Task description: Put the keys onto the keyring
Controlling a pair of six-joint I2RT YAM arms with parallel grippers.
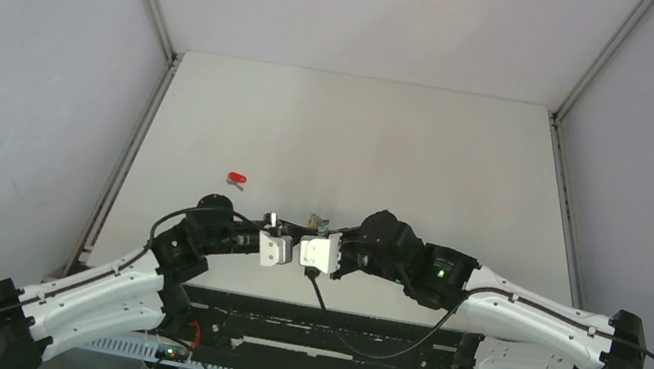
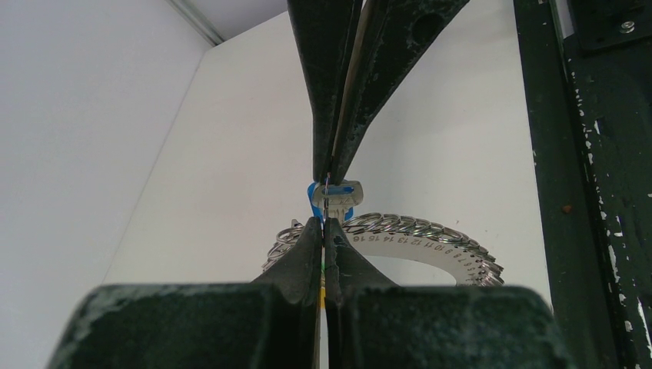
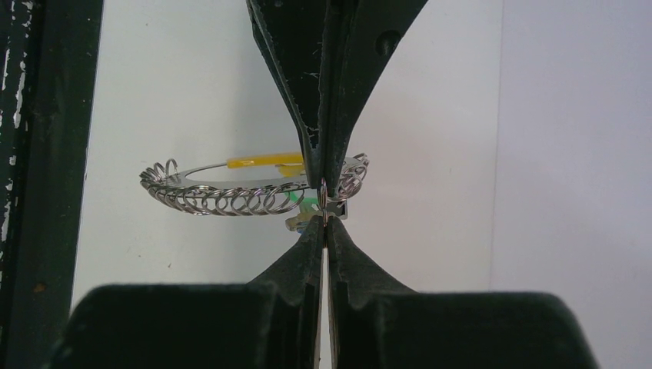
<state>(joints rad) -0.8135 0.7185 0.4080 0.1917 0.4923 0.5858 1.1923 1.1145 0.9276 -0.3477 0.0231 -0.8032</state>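
Note:
The keyring [image 3: 223,188] is a flat numbered metal ring carrying many small wire loops and a yellow tab [image 3: 265,161]. It hangs above the table between my two grippers and also shows in the left wrist view [image 2: 430,234]. My left gripper [image 2: 324,224] is shut on a thin metal piece at the keyring. My right gripper [image 3: 324,221] is shut on the same thin metal piece, right against the ring. In the top view both grippers meet tip to tip at the keyring [image 1: 317,216]. The red-headed key [image 1: 236,177] lies on the table to the left.
The white table [image 1: 409,158] has grey walls on the left and right. The black frame rail [image 1: 329,322] runs along the near edge under the arms.

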